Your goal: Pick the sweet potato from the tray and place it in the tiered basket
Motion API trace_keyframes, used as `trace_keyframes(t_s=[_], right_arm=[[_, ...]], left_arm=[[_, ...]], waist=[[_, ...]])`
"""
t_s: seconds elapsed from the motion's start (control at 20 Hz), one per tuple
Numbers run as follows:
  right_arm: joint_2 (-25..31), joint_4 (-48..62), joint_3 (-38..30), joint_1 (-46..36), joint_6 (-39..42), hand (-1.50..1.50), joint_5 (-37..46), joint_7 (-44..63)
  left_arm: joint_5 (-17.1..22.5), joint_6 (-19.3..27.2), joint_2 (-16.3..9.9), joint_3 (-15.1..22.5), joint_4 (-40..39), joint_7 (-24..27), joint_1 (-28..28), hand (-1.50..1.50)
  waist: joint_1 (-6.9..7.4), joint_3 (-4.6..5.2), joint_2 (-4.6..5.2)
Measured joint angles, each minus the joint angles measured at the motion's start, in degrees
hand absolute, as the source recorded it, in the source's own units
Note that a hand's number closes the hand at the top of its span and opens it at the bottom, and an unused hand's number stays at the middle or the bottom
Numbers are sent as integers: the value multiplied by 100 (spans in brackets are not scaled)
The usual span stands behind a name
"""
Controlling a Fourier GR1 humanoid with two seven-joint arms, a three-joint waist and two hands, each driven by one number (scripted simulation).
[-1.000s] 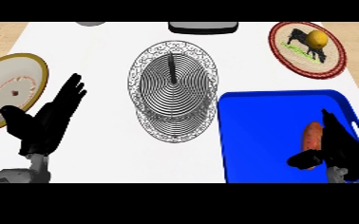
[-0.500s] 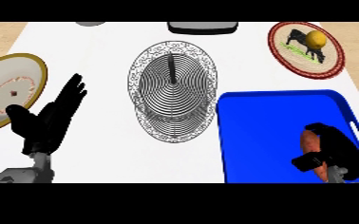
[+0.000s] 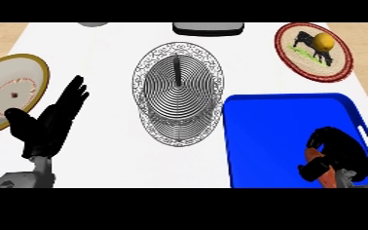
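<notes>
Black right hand (image 3: 336, 148) curls around the orange sweet potato (image 3: 321, 171) over the blue tray (image 3: 273, 131).

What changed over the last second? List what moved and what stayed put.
The right hand came down over the sweet potato on the blue tray and curled its fingers round it; a second ago it lay open beside it. Only orange patches show under the fingers now. The left hand rests open at the view's left, unchanged. The tiered basket and both plates have not moved.
</notes>
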State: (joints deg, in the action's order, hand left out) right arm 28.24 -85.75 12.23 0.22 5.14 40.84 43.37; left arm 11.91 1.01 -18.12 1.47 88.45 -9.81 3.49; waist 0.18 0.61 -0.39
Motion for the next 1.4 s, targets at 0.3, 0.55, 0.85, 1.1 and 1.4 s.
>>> trace_keyframes(t_s=[0.3, 0.55, 0.85, 1.1, 1.4], right_arm=[[1024, 151, 485, -249, 221, 150, 182, -2357], [1428, 513, 181, -555, -583, 150, 177, -4097], [1093, 272, -577, -800, -1197, 150, -929, -5341], [1077, -588, -1184, -832, -779, 150, -2115, -5731], [1162, -1821, -1466, -1061, 38, 150, -2900, -4873]], left_arm=[[10, -38, 26, 37, -4, -67, 118, 0], [-40, -3, 49, 14, -11, -44, 77, 0], [14, -47, -2, -118, -54, -21, 64, 0], [-28, -14, 40, -122, 4, -24, -54, 0], [-107, -43, 115, -81, 224, -71, -191, 0]], waist=[[109, -63, 55], [66, -74, 55], [-37, -74, 29], [-94, -64, 7], [-54, -58, 14]])
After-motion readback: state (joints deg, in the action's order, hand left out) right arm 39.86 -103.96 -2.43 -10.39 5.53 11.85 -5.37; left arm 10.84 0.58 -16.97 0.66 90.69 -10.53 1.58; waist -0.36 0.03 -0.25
